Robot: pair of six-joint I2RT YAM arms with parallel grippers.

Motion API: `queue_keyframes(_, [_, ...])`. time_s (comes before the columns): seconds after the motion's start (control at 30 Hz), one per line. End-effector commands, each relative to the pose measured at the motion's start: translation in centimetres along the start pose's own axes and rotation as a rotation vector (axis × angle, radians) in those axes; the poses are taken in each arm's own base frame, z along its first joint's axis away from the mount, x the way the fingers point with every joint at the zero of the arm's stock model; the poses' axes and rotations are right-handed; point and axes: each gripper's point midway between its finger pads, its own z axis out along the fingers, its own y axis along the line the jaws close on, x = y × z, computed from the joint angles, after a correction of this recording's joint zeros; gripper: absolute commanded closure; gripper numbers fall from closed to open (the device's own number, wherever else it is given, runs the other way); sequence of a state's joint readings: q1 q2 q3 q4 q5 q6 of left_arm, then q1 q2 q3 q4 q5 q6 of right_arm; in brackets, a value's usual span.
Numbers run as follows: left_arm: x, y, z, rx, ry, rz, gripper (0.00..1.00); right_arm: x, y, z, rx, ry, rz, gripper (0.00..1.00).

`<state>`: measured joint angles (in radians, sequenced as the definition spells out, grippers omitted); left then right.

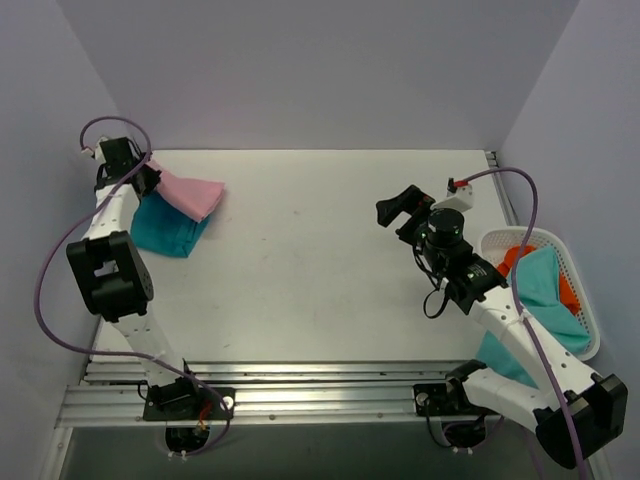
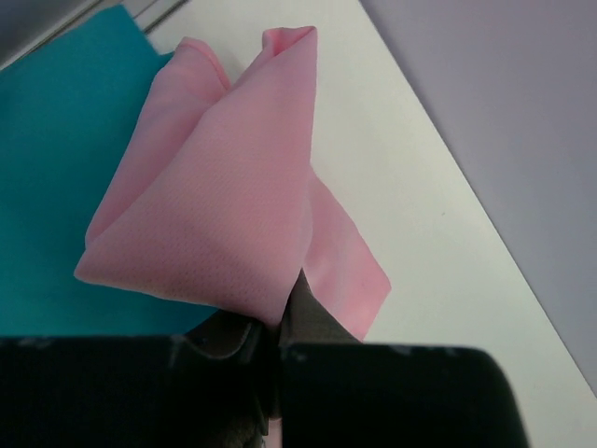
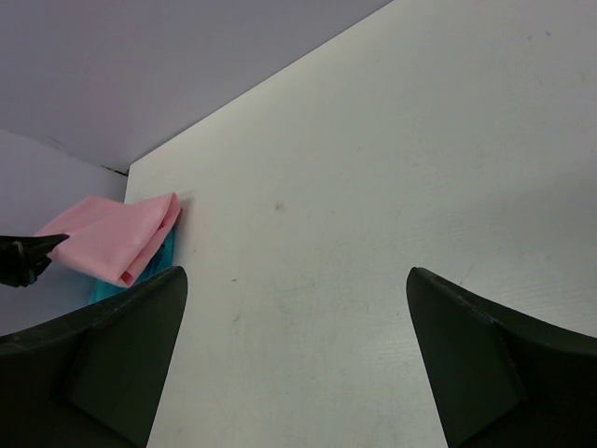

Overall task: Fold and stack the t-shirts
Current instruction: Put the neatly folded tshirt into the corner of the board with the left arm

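white table (image 1: 320, 270) | pink tee (image 1: 195, 193) long axis left-right | overlapping teal tee (image 1: 170, 232)

The white table (image 1: 320, 280) carries a teal t-shirt (image 1: 165, 230) far left, a basket (image 1: 535, 236) right.

**Twin white arms with black joints and purple cables**

The left arm (image 1: 128, 300) and right arm (image 1: 520, 335) share one build: slim white links between boxy black joint housings, each mounted on a black base plate (image 1: 185, 400). A thin purple cable (image 1: 45, 270) loops loosely alongside each arm up to the wrist. On the right arm it ends at a small red connector (image 1: 462, 186). The right wrist carries a round black motor cap (image 1: 443, 225). The left gripper (image 1: 150, 178) and right gripper (image 1: 398, 212) are matte black, with broad, wedge-shaped fingers (image 3: 103, 373).
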<state>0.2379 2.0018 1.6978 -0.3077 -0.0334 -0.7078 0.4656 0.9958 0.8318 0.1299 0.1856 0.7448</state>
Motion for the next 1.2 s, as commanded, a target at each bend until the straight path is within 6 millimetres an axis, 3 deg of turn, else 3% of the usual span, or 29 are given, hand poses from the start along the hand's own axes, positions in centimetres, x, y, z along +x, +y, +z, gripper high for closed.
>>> queue_keyframes(0.0, [-3.7, 1.0, -3.7, 0.038, -0.09, -0.072, 0.98, 0.0, 1.2, 0.3, -0.053, -0.003, 0.016, 0.0])
queue_keyframes(0.03, [-4.3, 1.6, -4.5, 0.028, -0.11, -0.085, 0.98, 0.2, 1.3, 0.5, -0.054, 0.004, 0.014, 0.0])
queue_keyframes(0.1, [-3.1, 4.7, -4.4, -0.044, -0.078, -0.105, 0.98, 0.6, 1.5, 0.7, -0.06, 0.014, 0.014, 0.0])
queue_keyframes(0.13, [-3.0, 5.6, -4.6, -0.068, -0.077, -0.117, 0.92, 0.7, 1.4, 0.8, -0.058, 0.018, 0.012, 0.0])
queue_keyframes(0.2, [-1.7, 8.0, -4.3, -0.125, -0.047, -0.14, 0.52, 1.1, 1.4, 1.1, -0.055, 0.029, 0.007, 0.0])
queue_keyframes(0.27, [-0.9, 10.4, -4.1, -0.179, -0.028, -0.198, 0.03, 1.3, 1.4, 1.2, -0.052, 0.034, 0.002, 0.0])
queue_keyframes(0.4, [0.3, 13.5, -3.8, -0.235, -0.008, -0.24, 0.06, 1.1, 0.9, 1.1, -0.026, 0.024, -0.009, 0.0])
queue_keyframes(0.5, [-0.6, 13.0, -4.9, -0.219, -0.05, -0.251, 0.06, 0.6, 0.9, 0.9, -0.023, 0.007, -0.01, 0.0])
queue_keyframes(0.6, [-3.7, 10.4, -8.6, -0.145, -0.181, -0.249, 0.06, 0.3, 0.9, 0.7, -0.015, -0.003, -0.01, 0.0])
queue_keyframes(0.63, [-5.3, 9.1, -11.4, -0.113, -0.253, -0.245, 0.06, 0.1, 0.9, 0.6, -0.013, -0.009, -0.009, 0.0])
queue_keyframes(0.7, [-6.6, 8.0, -14.7, -0.118, -0.333, -0.238, 0.06, 0.1, 1.1, 0.3, -0.014, -0.009, -0.016, 0.0])
queue_keyframes(0.73, [-8.4, 7.2, -18.1, -0.097, -0.422, -0.242, 0.06, 0.1, 1.2, 0.2, -0.015, -0.01, -0.02, 0.0])
queue_keyframes(0.77, [-8.8, 6.4, -19.6, -0.073, -0.451, -0.239, 0.06, -0.1, 1.3, -0.1, -0.017, -0.015, -0.027, 0.0])
queue_keyframes(0.8, [-9.7, 5.1, -22.7, -0.018, -0.506, -0.239, 0.06, 0.3, 1.2, -0.2, -0.012, -0.003, -0.054, 0.0])
queue_keyframes(0.9, [-8.7, 1.1, -26.7, 0.134, -0.523, -0.151, 0.06, 0.8, 1.3, -0.9, 0.004, 0.033, -0.12, 0.0])
queue_keyframes(1.0, [-5.1, -2.1, -28.3, 0.246, -0.462, -0.016, 0.06, 0.9, 2.5, -2.2, -0.03, 0.04, -0.178, 0.0])
queue_keyframes(1.1, [-0.1, -3.3, -28.1, 0.344, -0.321, 0.068, 0.06, 1.2, 4.2, -4.4, -0.135, 0.027, -0.209, 0.0])
queue_keyframes(1.17, [3.6, -2.6, -27.3, 0.359, -0.229, 0.106, 0.06, 1.0, 4.7, -5.8, -0.179, 0.011, -0.225, 0.0])
